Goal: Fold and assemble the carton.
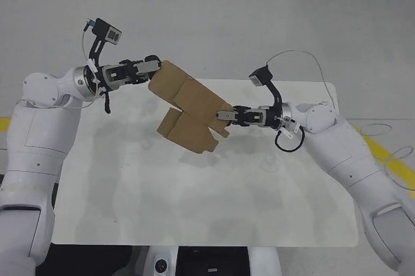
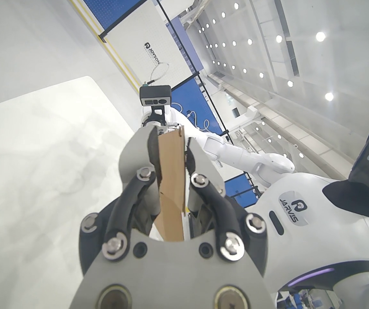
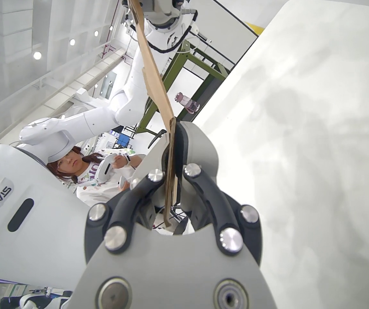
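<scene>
1. Carton [image 1: 190, 110]: a flattened brown cardboard blank, held in the air over the far middle of the table [image 1: 194, 200] and touching no part of it. In the top view it runs on a slant from the far left toward the centre. Its upper panels lie almost flat, and a lower pair of panels with short flaps hangs toward the near side.
2. Left hand [image 1: 154, 69]: at the far-left end of the carton, just beyond the table's far edge. In the left wrist view, the left hand [image 2: 171, 143] has its fingers drawn in narrow, with a strip of the carton [image 2: 171, 188] standing edge-on between the dark pads.
3. Right hand [image 1: 225, 114]: at the carton's right-hand end, above the middle of the table. In the right wrist view, the right hand [image 3: 173, 136] is closed tight on a thin edge of the carton [image 3: 154, 75]. From there the board rises edge-on toward the other arm.
4. Table: a white top with rounded corners, seen as a bare pale surface in both wrist views [image 2: 42, 162] [image 3: 300, 130].
5. Surroundings: a yellow floor line [image 1: 393, 162] runs past the table's right side. A pink bottle [image 3: 187, 102] sits by a green frame [image 3: 178, 75] beyond the table's edge.
</scene>
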